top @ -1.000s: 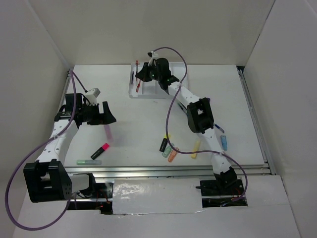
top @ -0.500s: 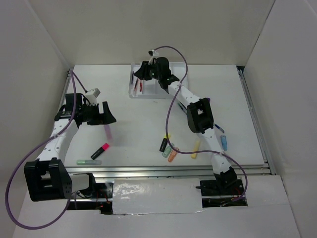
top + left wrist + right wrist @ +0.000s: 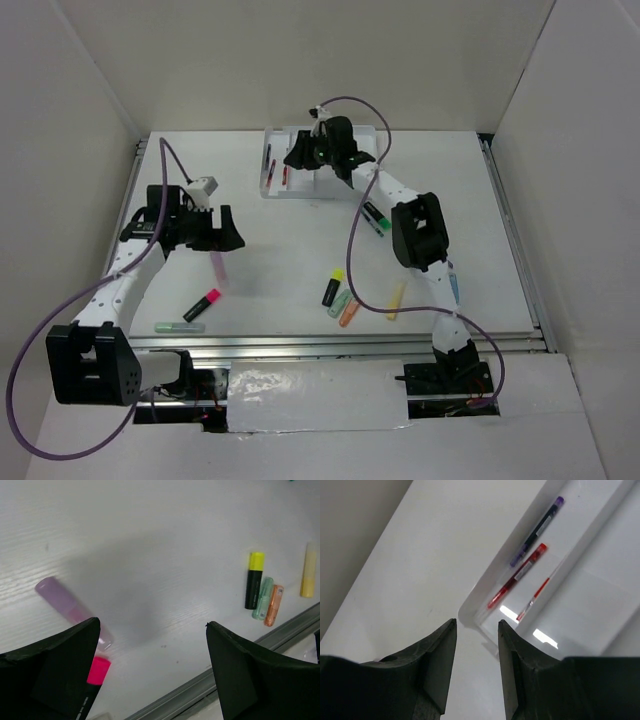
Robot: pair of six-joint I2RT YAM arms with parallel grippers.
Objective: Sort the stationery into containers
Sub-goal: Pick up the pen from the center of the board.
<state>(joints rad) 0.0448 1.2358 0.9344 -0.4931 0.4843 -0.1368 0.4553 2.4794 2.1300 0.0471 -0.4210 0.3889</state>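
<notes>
Three pens beyond right claw

A white worktop with a faint wood-like grain forms the floor of a plain white enclosure. A back wall, a left wall and a right wall rise from its edges. A metal rail runs along its near edge, and a side rail along its right edge. In front of the near rail lies a glossy white sheet.
</notes>
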